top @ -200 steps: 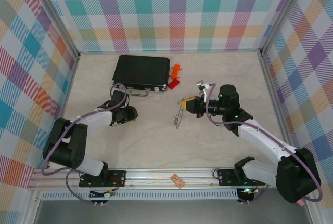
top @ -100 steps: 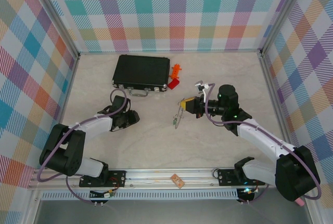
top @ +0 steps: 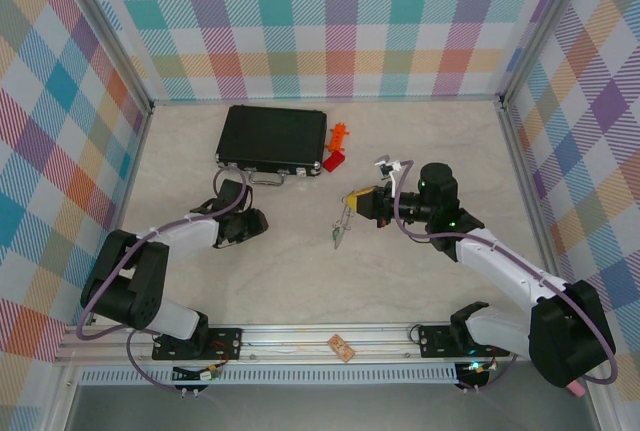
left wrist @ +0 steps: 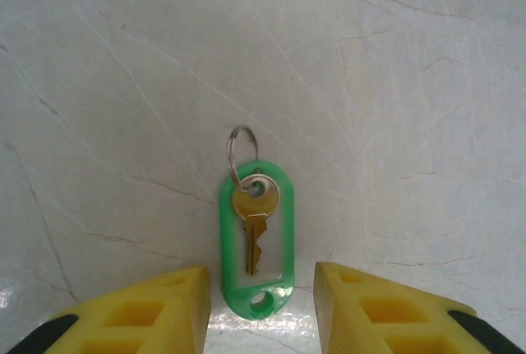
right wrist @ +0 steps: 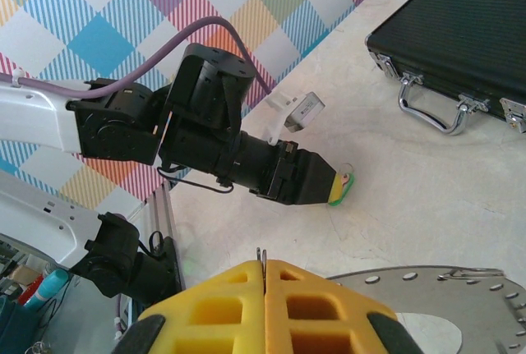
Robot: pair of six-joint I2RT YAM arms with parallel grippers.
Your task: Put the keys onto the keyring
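left hand [left wrist: 261, 292] open astride key [left wrist: 253, 235], keyring [right wrist: 427, 292] seemingly clamped

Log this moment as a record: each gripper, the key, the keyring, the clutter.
left gripper: open, fingers on either side of the key
key: flat on the table, with a green tag and a small split ring
right gripper: shut on the keyring
keyring: grey, flat, holes along its rim
clutter: black case, red and orange pieces beside it

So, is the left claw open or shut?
Open: on the left claw the yellow fingers stand apart, with the green tag of a key lying flat on the table between their tips.
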